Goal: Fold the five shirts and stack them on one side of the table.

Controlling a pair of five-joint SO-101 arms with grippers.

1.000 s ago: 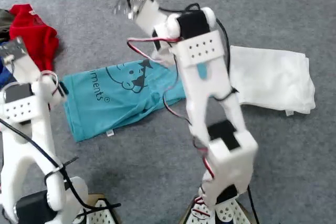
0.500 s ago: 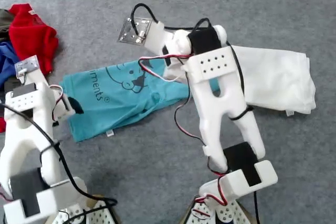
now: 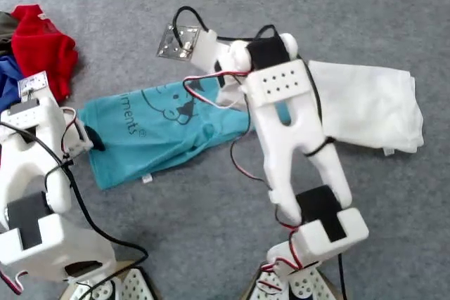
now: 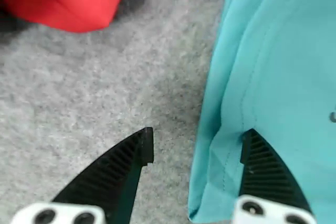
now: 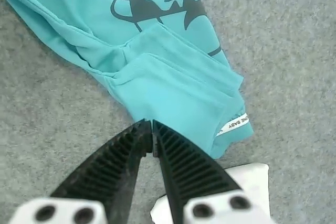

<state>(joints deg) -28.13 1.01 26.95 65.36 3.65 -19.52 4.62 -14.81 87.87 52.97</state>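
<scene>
Grey table carries everything. Teal shirt lies across the middle, print up, partly folded. Folded white shirt sits just beside teal shirt's right end. Red shirt is bunched near teal shirt's left end, farther back, and a bit of blue shirt is also off that end. We see the right gripper pressed together, tips well above teal shirt's sleeve edge. Left gripper is spread wide, one finger over teal shirt's hem corner, the other over bare table.
</scene>
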